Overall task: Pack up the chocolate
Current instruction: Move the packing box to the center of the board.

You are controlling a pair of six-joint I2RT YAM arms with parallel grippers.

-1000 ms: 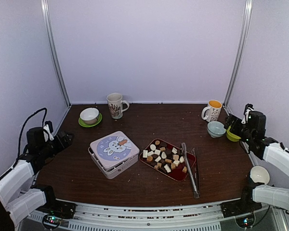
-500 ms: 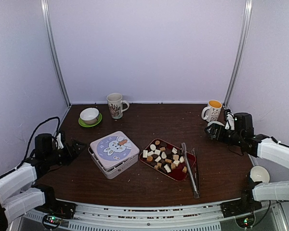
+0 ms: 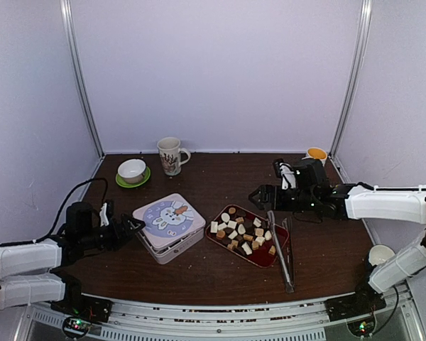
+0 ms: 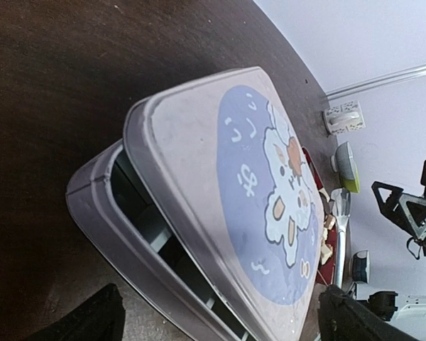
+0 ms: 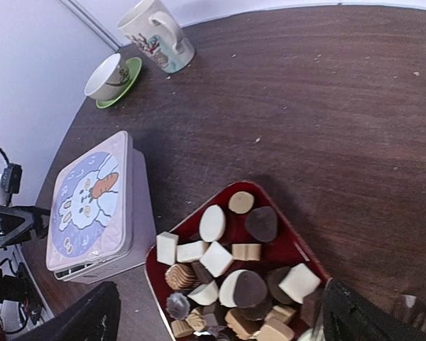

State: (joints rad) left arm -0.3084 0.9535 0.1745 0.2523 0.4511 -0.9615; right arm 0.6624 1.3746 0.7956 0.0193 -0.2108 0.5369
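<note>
The chocolate [image 3: 243, 234] is a heap of small white, tan and dark brown pieces on a red tray [image 3: 265, 258], right of a square tin with a rabbit lid [image 3: 168, 224]. The right wrist view looks down on the chocolate [image 5: 234, 273], the tray [image 5: 284, 213] and the tin [image 5: 92, 202]. My right gripper [image 3: 259, 193] [image 5: 220, 323] hovers open just behind the tray's far corner. My left gripper [image 3: 131, 226] [image 4: 216, 323] is open at the tin's left side, its fingers either side of the near corner. The lid [image 4: 234, 206] sits askew, with a gap showing the inside.
Long metal tongs [image 3: 280, 249] lie along the tray's right edge. A patterned mug [image 3: 170, 155] and a white bowl on a green saucer [image 3: 132, 171] stand at the back left. An orange-lined mug [image 3: 316, 153] peeks out behind my right arm.
Both arms have swung inward. The left gripper moved right up to the tin's side. The right gripper moved left from the table's right edge to just behind the tray.
</note>
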